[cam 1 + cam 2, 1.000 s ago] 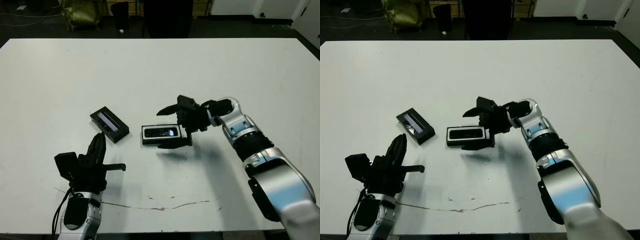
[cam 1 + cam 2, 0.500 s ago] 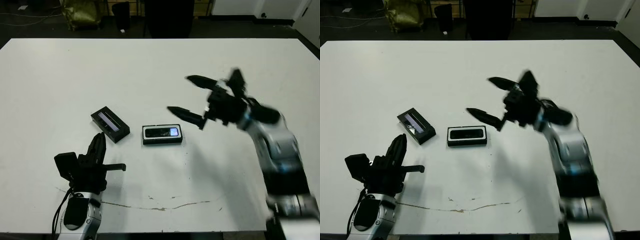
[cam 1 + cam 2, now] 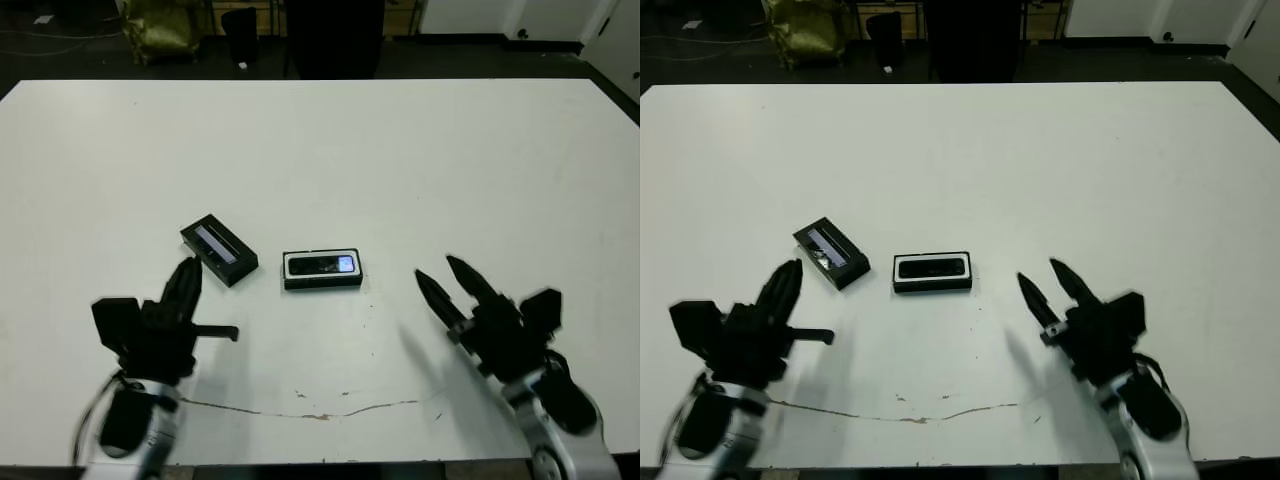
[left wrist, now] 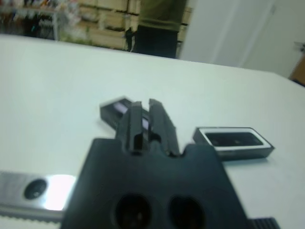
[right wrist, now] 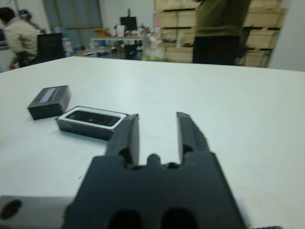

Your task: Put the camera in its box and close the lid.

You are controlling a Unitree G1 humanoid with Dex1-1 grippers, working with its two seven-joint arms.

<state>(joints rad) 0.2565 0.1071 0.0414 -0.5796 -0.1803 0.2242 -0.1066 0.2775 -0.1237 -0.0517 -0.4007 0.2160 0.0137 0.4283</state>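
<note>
The camera (image 3: 322, 265) lies flat inside the box (image 3: 289, 268), a black tray with white lining at the table's middle. The lid (image 3: 218, 249), black with a pale stripe, rests on the table just left of the box and apart from it. My right gripper (image 3: 434, 268) is open and empty near the front right, well clear of the box; its wrist view shows the box (image 5: 90, 119) and the lid (image 5: 48, 100) beyond its spread fingers (image 5: 127, 136). My left gripper (image 3: 188, 268) is shut and empty, close in front of the lid (image 4: 116, 109).
A thin brown scratch (image 3: 340, 410) runs along the table near its front edge. A person (image 5: 217, 28) stands beyond the far edge, and another person (image 5: 16, 31) sits further back. Dark floor with clutter lies past the table.
My right gripper has let go at the box and pulled back to the front right, open; the camera stays in the box. My left arm has shifted slightly left.
</note>
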